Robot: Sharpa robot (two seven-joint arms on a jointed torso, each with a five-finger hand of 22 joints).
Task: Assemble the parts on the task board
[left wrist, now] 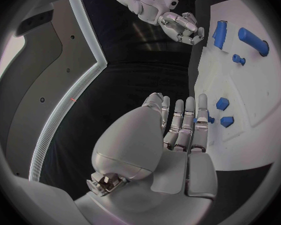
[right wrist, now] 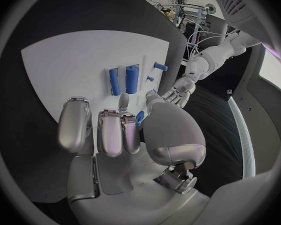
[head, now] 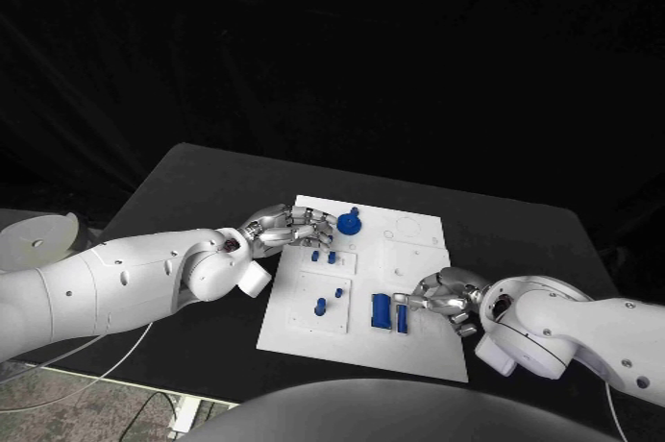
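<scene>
Head view: left hand (head: 287,229) at board's (head: 416,351) far left edge, fingers curled, holding nothing visible. Right hand (head: 446,300) curled beside two blue bars (head: 388,312); grip unclear.

Task board (head: 416,259) matt white plastic; parts (head: 380,310) smooth blue plastic; table (head: 194,187) matt black; fingers (left wrist: 189,120) glossy metal.

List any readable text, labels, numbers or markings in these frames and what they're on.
None can be read.
White rectangular task board: small holes and outlines, no print that can be made out.
Small blue plastic parts: plain, no markings.
Left silver robot hand and right silver robot hand: no legible label or brand.
Black table: unmarked.
</scene>
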